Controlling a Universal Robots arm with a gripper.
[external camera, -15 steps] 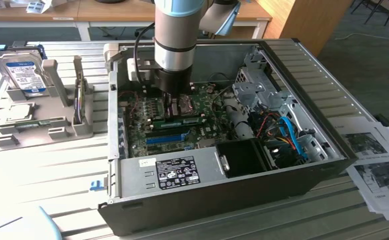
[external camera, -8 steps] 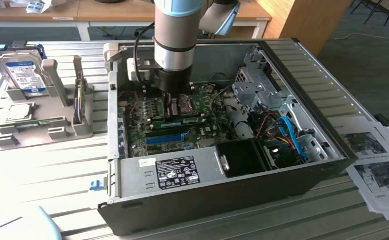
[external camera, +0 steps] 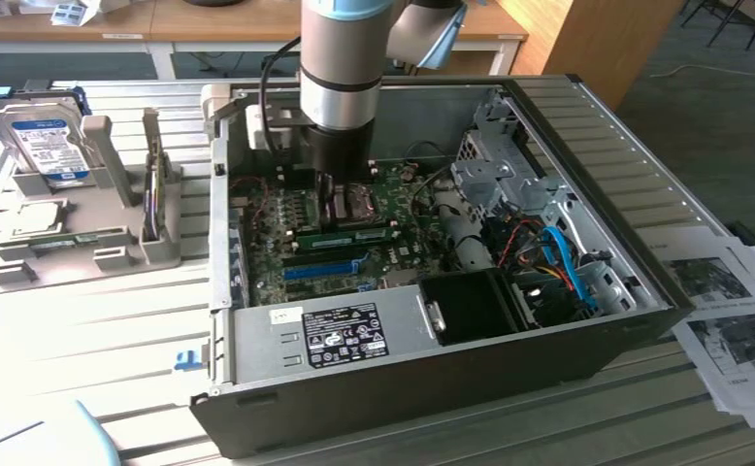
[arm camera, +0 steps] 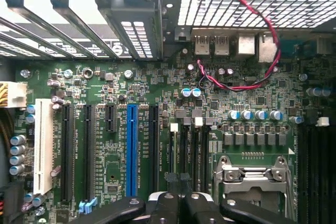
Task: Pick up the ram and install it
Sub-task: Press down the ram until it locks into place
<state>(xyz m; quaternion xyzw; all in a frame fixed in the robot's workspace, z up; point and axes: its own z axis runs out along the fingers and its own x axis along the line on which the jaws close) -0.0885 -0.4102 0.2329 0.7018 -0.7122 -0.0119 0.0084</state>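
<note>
The ram (external camera: pixel 349 234), a thin green stick, sits across the motherboard inside the open computer case (external camera: pixel 585 320), between the blue slot (external camera: pixel 319 269) and the processor socket (external camera: pixel 351 204). My gripper (external camera: pixel 330 189) reaches down into the case just above the socket and is right at the stick in the exterior view. In the wrist view the gripper (arm camera: pixel 178 183) is shut, its black fingers (arm camera: pixel 169 198) pressed together over the black memory slots (arm camera: pixel 191 150), with no stick visible between them. The blue slot (arm camera: pixel 131 150) and the socket (arm camera: pixel 254 177) flank those slots.
The case walls, the power supply (external camera: pixel 339 335) and the drive cage (external camera: pixel 494 155) close in around the arm. A red cable (arm camera: pixel 265 30) loops over the board's rear. On the exterior view's left, a grey stand (external camera: pixel 106 257) holds a blue-labelled hard drive (external camera: pixel 41 141). Papers (external camera: pixel 740 320) lie on its right.
</note>
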